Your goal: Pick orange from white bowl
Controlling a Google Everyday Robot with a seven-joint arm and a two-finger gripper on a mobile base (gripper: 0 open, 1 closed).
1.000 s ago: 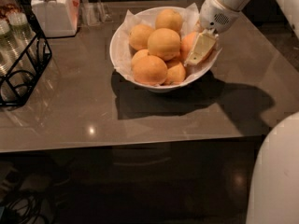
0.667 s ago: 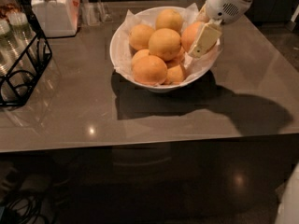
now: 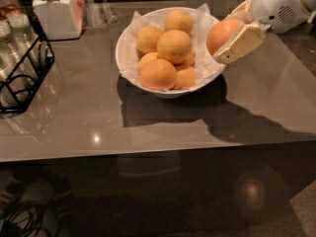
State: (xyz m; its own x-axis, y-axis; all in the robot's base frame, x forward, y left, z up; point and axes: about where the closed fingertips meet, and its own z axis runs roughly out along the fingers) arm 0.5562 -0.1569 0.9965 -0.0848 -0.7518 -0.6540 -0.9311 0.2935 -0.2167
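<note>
The white bowl (image 3: pixel 129 63) stands at the middle back of the table, lined with crinkled white paper and holding several paler yellow-orange fruits. My gripper (image 3: pixel 228 32) hangs at the bowl's right rim, above it. It is shut on the orange (image 3: pixel 220 34), a deeper reddish-orange round fruit held between the cream fingers (image 3: pixel 242 42). The orange is lifted clear of the pile, just outside the bowl's right edge.
A white lidded jar (image 3: pixel 55 9) stands at the back left. A black wire rack (image 3: pixel 22 73) with bottles sits at the left edge. The grey table (image 3: pixel 148 127) ends at a front edge near mid-frame, with dark floor and cables below.
The gripper has risen up and to the right out of the bowl, carrying the orange with it. The rest of the pile stays in the bowl.
</note>
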